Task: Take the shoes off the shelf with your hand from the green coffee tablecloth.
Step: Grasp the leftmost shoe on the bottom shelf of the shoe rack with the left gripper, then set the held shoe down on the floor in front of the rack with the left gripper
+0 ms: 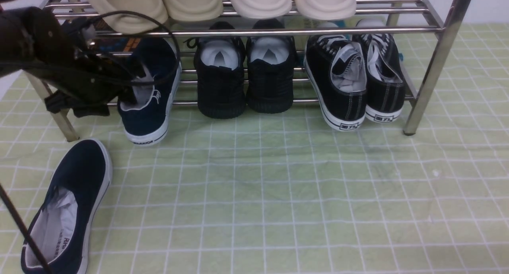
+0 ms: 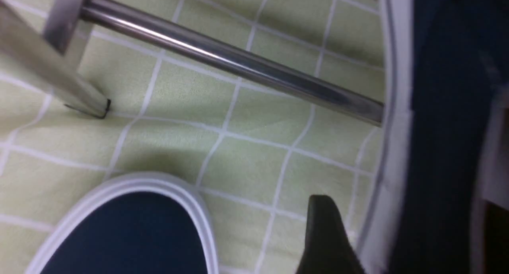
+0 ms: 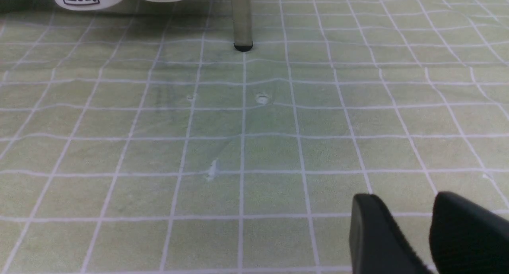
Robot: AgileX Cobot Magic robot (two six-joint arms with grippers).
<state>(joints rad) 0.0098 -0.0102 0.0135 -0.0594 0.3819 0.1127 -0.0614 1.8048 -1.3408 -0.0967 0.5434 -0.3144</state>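
My left end effector (image 1: 133,87) sits at the heel of the navy shoe (image 1: 149,95) on the shelf's (image 1: 278,31) lower left end — whether it grips I cannot tell — and that light, soft canvas is best pinched at the stiffer heel collar.

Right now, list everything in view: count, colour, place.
Chrome metal-tube shoe rack: one, silver, on the cloth.
Pale green grid tablecloth: one, under everything.
Navy-blue canvas slip-on shoes: two; one lower tier, left; other on cloth, front left.
Black knit shoes: two, lower tier, centre.
Black lace-up sneakers: two, lower tier, right.
Beige slippers: four, upper tier.
Left arm: one, black, at the racked navy shoe; jaws unclear.
Right arm's fingertips: two, black, jaws slightly apart over cloth.
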